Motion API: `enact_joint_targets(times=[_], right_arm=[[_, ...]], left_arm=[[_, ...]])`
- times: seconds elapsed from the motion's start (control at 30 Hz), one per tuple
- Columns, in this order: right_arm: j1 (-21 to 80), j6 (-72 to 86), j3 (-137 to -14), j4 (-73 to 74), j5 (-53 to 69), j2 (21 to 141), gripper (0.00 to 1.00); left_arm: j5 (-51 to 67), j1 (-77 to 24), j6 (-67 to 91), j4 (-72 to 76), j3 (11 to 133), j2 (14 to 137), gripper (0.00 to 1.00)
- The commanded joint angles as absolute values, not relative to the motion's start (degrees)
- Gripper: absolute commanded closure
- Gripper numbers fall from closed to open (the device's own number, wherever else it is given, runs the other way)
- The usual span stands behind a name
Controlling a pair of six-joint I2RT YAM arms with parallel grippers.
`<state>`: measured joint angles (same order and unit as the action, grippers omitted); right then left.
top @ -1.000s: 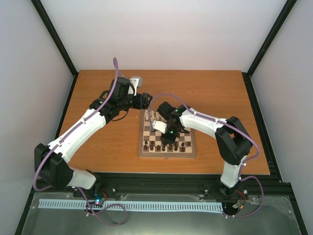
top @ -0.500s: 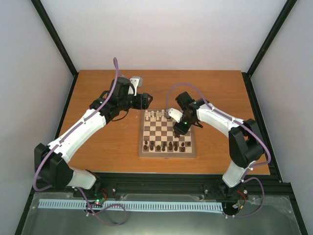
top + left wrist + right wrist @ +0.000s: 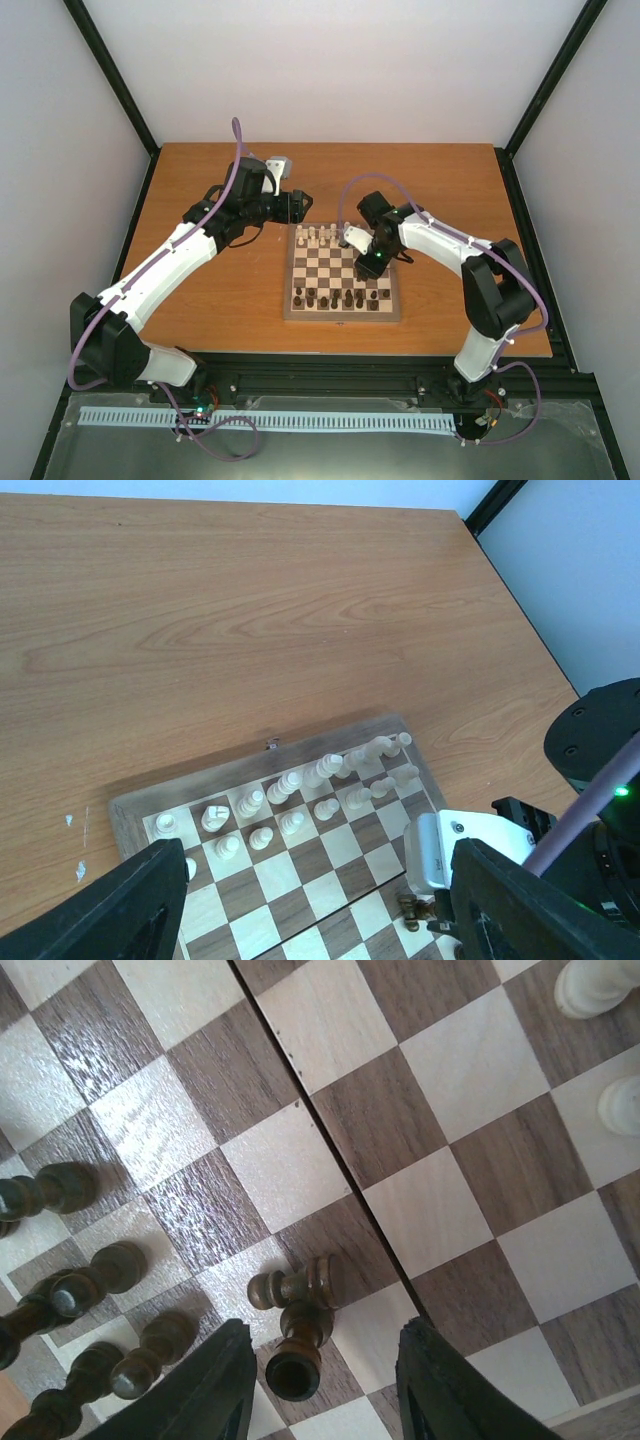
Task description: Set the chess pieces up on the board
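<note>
The board (image 3: 340, 315) lies at the table's middle. Cream-white pieces (image 3: 325, 237) stand in its two far rows and dark brown pieces (image 3: 335, 298) in its near rows. My right gripper (image 3: 370, 262) hangs open low over the board's right side. In the right wrist view its jaws (image 3: 320, 1390) straddle two dark pieces: one pawn (image 3: 292, 1285) lies on its side, and the other piece (image 3: 297, 1352) touches it. My left gripper (image 3: 297, 207) hovers open and empty beyond the board's far left corner. Its wrist view shows the cream-white rows (image 3: 290, 800).
Several dark pieces (image 3: 70, 1290) stand crowded just left of the right gripper. Two cream-white pieces (image 3: 590, 985) show at the top right of that view. The bare wooden table (image 3: 450, 190) surrounds the board, and black frame posts stand at its back corners.
My right gripper has shifted a short way right across the board and now hangs over two dark pieces. The left arm has not moved.
</note>
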<state>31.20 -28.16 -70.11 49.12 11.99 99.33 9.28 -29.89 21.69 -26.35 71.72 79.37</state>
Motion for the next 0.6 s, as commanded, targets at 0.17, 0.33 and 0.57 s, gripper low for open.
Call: enact_joint_targets(times=[0.17, 0.33, 0.57], right_arm=[[31.2, -28.5, -69.4, 50.2, 11.1, 100.5, 0.80], [31.2, -28.5, -69.1, 50.4, 11.4, 99.0, 0.87], [30.9, -28.5, -70.1, 51.6, 11.3, 94.6, 0.88]], left_arm=[[9.8, -29.5, 22.0, -24.9, 73.6, 78.2, 0.25], [9.9, -29.5, 22.0, -24.9, 73.7, 78.3, 0.25], [10.0, -29.5, 22.1, -24.9, 73.7, 78.4, 0.25]])
